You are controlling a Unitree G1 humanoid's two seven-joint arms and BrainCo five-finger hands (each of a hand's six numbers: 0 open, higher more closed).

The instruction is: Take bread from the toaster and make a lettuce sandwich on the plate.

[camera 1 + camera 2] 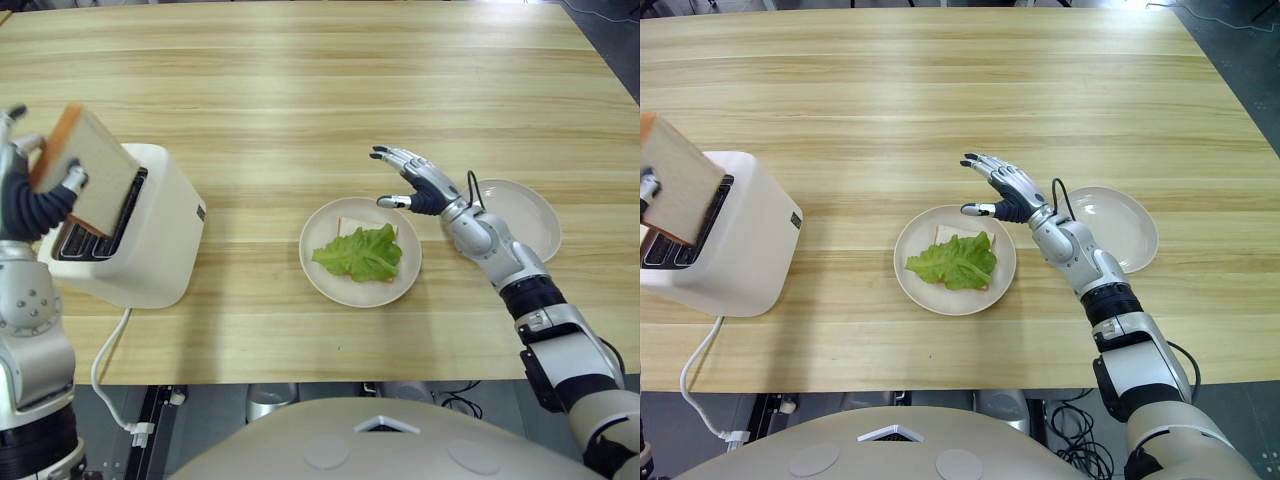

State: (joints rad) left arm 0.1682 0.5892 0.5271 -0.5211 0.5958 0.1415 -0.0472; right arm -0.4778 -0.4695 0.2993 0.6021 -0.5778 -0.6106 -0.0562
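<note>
A cream toaster [155, 240] stands at the table's left. My left hand [35, 195] is closing on a slice of bread [88, 168], standing tilted in the toaster's slots. On the plate [322, 272] in the middle lies another bread slice [350, 226] with a green lettuce leaf [360, 254] on top. My right hand [415, 182] hovers open just beyond the plate's far right rim, palm toward the plate, holding nothing.
A second, bare plate [525, 215] sits to the right of my right forearm. The toaster's white cord [105, 375] hangs over the near table edge. Bare wooden table [300, 90] stretches across the far half.
</note>
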